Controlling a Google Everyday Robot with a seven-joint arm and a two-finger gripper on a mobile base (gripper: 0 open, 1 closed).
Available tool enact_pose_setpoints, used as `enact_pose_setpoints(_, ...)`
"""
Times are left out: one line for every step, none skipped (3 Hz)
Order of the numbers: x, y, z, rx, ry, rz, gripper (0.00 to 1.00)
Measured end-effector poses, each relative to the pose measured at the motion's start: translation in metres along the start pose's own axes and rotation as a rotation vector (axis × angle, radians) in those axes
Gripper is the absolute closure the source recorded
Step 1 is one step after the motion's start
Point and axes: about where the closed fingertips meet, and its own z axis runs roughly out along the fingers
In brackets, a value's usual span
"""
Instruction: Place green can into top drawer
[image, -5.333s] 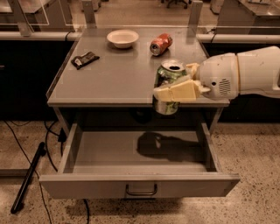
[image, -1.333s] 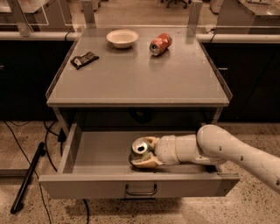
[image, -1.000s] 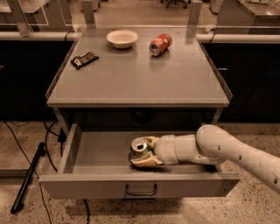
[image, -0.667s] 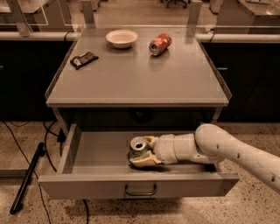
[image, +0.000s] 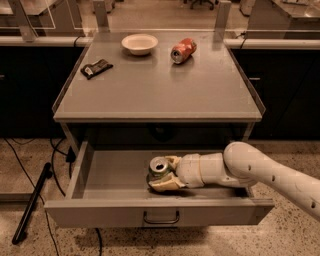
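The top drawer (image: 120, 215) stands pulled out below the desk (image: 160, 90), its bar handle (image: 161, 218) at the middle of the front panel. Inside it, about midway across and near the front, the green can (image: 159, 167) sits with its silver top facing up. The gripper (image: 160, 173) is down in the drawer with its jaws opening around the can, one on the far side and one on the near side. The white arm (image: 250, 172) reaches in from the right over the drawer's right corner. On the desk top lie a white bowl (image: 139, 43), a red can (image: 183, 50) on its side just right of the bowl, and a dark packet (image: 96, 68) towards the left edge.
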Motion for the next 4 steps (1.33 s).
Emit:
enact_pose_setpoints(0.0000,0.0000,0.0000,0.000,0.000,0.000,0.37)
enact_pose_setpoints(0.0000,0.0000,0.0000,0.000,0.000,0.000,0.14)
enact_pose_setpoints(0.0000,0.0000,0.0000,0.000,0.000,0.000,0.00)
enact_pose_setpoints(0.0000,0.0000,0.0001,0.000,0.000,0.000,0.00)
